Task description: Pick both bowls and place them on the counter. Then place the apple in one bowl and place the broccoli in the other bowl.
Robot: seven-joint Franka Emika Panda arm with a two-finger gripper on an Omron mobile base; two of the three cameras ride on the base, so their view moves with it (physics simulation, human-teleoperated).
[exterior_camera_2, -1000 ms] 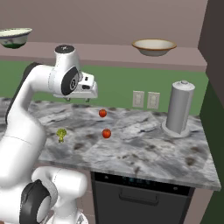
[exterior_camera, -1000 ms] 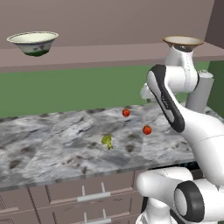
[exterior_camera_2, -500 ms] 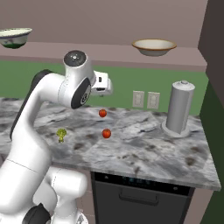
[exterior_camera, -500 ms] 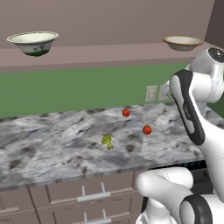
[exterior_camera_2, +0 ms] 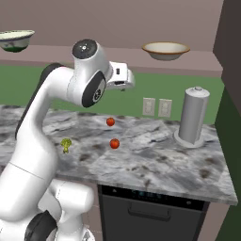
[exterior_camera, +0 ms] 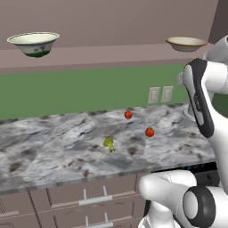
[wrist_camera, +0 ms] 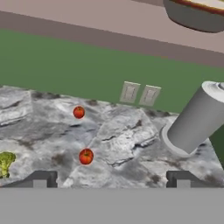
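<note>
The cream-white bowl with the green pattern point(exterior_camera: 33, 43) point(exterior_camera_2: 15, 39) stands on the mauve shelf at far left. At the shelf's right end sits the shallow tan bowl point(exterior_camera: 186, 43) point(exterior_camera_2: 165, 50) point(wrist_camera: 197, 15). My gripper point(exterior_camera_2: 123, 87) point(wrist_camera: 110, 181) hangs open and empty in mid-air, below and left of the tan bowl. Two small red fruits point(exterior_camera_2: 110, 121) point(exterior_camera_2: 114, 143) lie on the marbled counter point(exterior_camera_2: 155, 164); I cannot tell which one is the apple. They appear again as a far fruit point(wrist_camera: 78, 112) and a near fruit point(wrist_camera: 85, 155). The broccoli point(exterior_camera: 108, 143) point(exterior_camera_2: 66, 144) point(wrist_camera: 5, 162) lies left of them.
A tall grey cylinder point(exterior_camera_2: 193, 116) point(wrist_camera: 197, 118) stands on the counter at the right, under the tan bowl. Two wall outlets point(exterior_camera_2: 156, 107) sit on the green backsplash. Drawers with silver handles point(exterior_camera: 95, 200) run below the counter. A dark wall point(exterior_camera_2: 230, 94) closes the right side.
The arm has swung up and to the right, carrying the open gripper higher and closer to the tan bowl. Bowls, fruits and broccoli have not moved.
</note>
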